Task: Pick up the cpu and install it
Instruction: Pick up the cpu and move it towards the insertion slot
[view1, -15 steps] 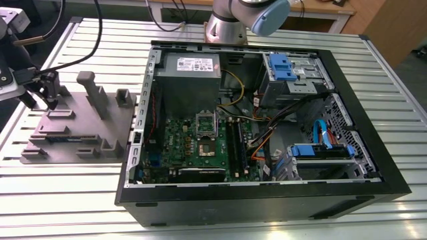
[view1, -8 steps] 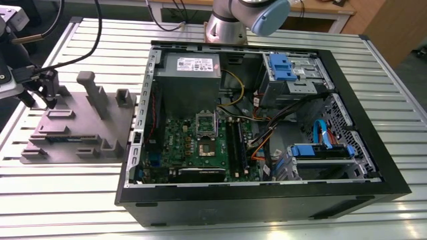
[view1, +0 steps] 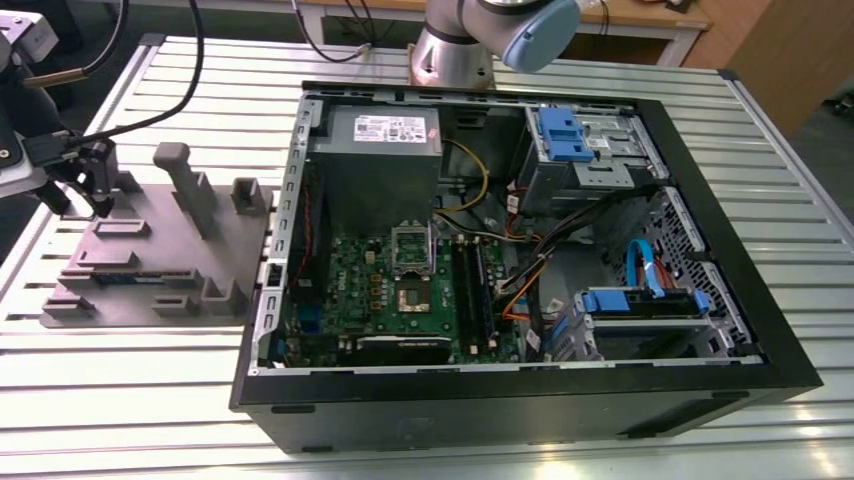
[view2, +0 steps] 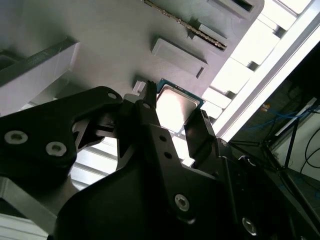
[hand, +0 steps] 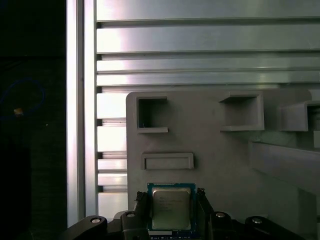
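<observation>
The cpu (hand: 171, 209) is a small square chip with a shiny metal top and a blue-green rim. It sits at the grey tray (hand: 220, 160), close to the tray's edge. My gripper (hand: 171, 200) has one black finger (hand: 141, 201) against each side of the chip and is shut on it. In the second wrist view the cpu (view2: 176, 104) shows between the same fingers of the gripper (view2: 175, 107). In the exterior view the gripper (view1: 80, 205) hangs over the far left end of the tray (view1: 160, 255), away from the open computer case (view1: 521, 250).
The motherboard's dark socket frame (view1: 411, 290) lies mid-case, a grey power-supply box (view1: 387, 135) behind it. Blue drive brackets (view1: 574, 135) and cables (view1: 574, 235) fill the case on the exterior view's right. Upright posts (view1: 180, 185) stand on the tray. The slatted metal table (view1: 134, 400) surrounds everything.
</observation>
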